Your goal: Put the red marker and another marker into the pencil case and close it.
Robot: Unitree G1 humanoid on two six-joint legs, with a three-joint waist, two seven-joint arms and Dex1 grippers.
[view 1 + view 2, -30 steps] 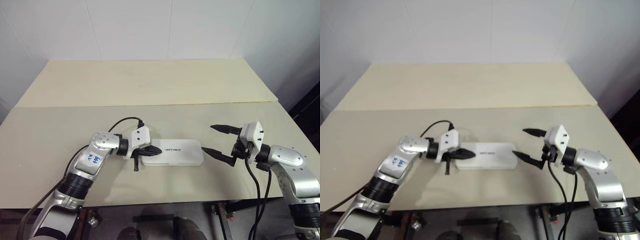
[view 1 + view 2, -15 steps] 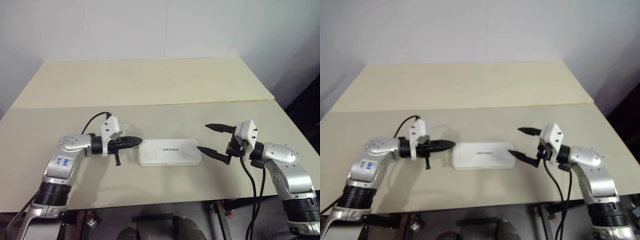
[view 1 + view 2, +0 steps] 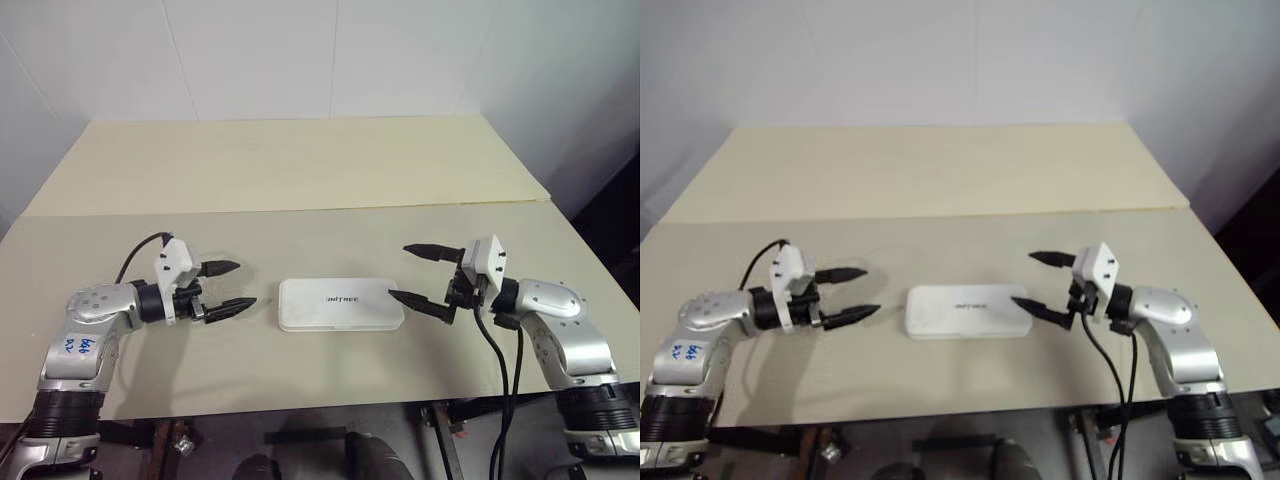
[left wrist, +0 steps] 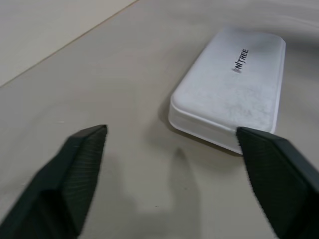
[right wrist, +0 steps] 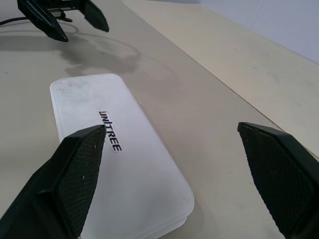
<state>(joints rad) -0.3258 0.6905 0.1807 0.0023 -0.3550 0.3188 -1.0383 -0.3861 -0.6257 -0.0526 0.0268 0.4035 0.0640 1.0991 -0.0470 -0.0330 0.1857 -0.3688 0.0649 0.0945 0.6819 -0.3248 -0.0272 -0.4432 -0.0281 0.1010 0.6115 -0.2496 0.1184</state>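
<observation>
left eye view: pencil case (image 3: pixel 341 304) lies shut and flat on the table (image 3: pixel 300 180), midway between two released grippers

left gripper (image 3: pixel 229 287) hangs just off the case's left end, fingers spread with nothing between them; right gripper (image 3: pixel 413 273) sits by the right end, fingers wide apart and bare, the lower tip close to the case's corner, though contact cannot be told; lid is down with its dark lettering up, and no marker lies loose on the table, so both are presumably inside; the job looks essentially finished; the sound thing now is to check the lid seats evenly along its edge; if any gap shows, press down on the lid's middle with one fingertip rather than nudging the ends, which would slide the case; otherwise draw both arms clear without brushing it
</observation>
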